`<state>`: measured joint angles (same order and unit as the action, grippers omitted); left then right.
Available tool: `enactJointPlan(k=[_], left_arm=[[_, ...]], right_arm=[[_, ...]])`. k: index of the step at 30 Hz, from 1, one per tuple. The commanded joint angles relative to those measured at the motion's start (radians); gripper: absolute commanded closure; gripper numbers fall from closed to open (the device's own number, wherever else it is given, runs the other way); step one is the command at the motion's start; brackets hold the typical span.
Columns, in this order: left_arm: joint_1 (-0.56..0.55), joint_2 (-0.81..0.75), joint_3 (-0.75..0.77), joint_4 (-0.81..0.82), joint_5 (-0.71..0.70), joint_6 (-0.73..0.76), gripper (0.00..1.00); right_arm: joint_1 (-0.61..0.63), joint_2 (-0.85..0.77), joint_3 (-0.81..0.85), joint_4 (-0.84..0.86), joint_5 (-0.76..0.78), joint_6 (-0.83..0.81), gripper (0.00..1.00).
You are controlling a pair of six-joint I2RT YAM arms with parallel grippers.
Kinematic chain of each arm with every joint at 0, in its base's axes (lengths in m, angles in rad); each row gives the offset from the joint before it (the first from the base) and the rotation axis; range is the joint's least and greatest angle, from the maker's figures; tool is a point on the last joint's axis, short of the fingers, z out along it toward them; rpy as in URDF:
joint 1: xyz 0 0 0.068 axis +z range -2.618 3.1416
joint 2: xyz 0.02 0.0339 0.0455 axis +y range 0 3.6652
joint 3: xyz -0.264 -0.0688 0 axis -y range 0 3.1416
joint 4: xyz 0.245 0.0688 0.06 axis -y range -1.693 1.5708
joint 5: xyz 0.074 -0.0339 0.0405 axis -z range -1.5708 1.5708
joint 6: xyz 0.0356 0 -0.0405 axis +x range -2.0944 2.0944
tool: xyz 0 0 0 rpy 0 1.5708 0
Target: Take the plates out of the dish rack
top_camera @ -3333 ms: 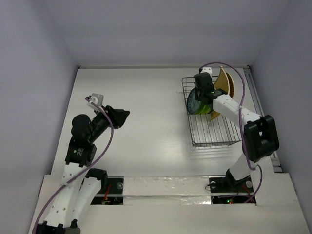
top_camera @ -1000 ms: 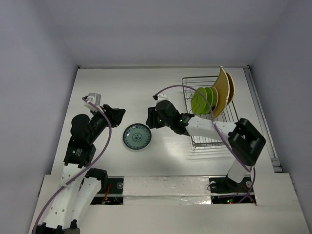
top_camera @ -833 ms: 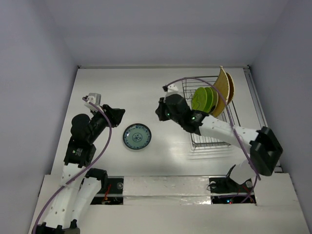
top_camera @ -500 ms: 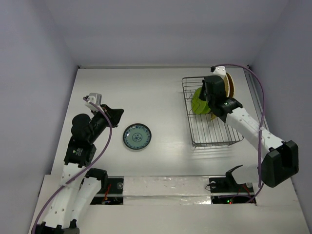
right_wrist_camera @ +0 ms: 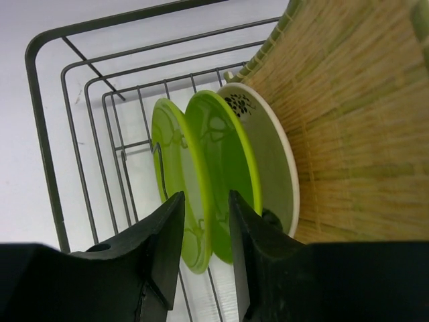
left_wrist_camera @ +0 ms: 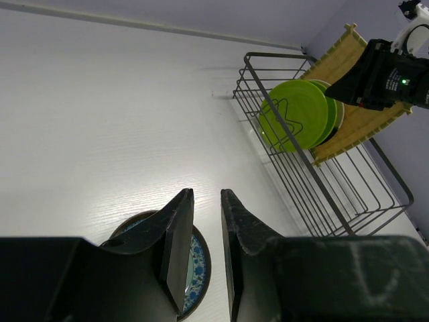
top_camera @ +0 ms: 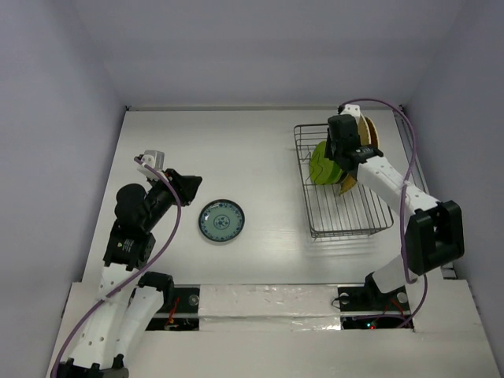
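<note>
Plates, 6 in all, tallied by kind:
- Small blue-green patterned plate (top_camera: 221, 220): 1.
- Round lime-green: 2, the front lime-green plate (right_wrist_camera: 175, 168) and the second lime-green plate (right_wrist_camera: 224, 161).
- Round cream plate (right_wrist_camera: 273, 168) with a dark patch: 1.
- Square yellow ribbed: 2 as counted from overhead, the near ribbed plate (right_wrist_camera: 348, 121) and the far ribbed plate (top_camera: 372, 144), which is mostly hidden behind the near one.

Dish rack (top_camera: 350, 214): 1.

Split: 5 plates in the rack, 1 outside it.
</note>
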<state>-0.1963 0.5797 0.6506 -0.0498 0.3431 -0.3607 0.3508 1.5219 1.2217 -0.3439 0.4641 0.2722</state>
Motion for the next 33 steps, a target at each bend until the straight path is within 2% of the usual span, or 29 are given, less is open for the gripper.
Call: enactJointPlan(k=[1,8,12,19,25,30,33], left_arm=[[-0.005,-0.007,0.034,0.036,0.008,0.006,0.80],[-0.005,-0.009,0.035,0.036,0.011,0.008,0.79],[-0.005,-0.009,0.035,0.037,0.011,0.008,0.79],[-0.005,-0.006,0.034,0.039,0.011,0.006,0.79],[-0.005,-0.003,0.034,0.039,0.011,0.005,0.79],[-0.005,-0.004,0.035,0.041,0.010,0.005,0.79],[0.005,-0.006,0.035,0.039,0.008,0.003,0.78]], right_arm=[[-0.004,0.035,0.065,0.003,0.022,-0.022,0.64],[-0.013,0.093,0.090,0.008,0.036,-0.034,0.80],[-0.013,0.077,0.094,0.013,0.045,-0.042,0.96],[-0.013,-0.054,0.105,0.049,0.099,-0.065,0.98],[-0.013,-0.175,0.147,0.039,0.070,-0.080,0.99],[0.030,-0.258,0.111,0.062,-0.063,-0.059,1.00],[0.086,-0.282,0.047,0.120,-0.263,0.007,1.00]])
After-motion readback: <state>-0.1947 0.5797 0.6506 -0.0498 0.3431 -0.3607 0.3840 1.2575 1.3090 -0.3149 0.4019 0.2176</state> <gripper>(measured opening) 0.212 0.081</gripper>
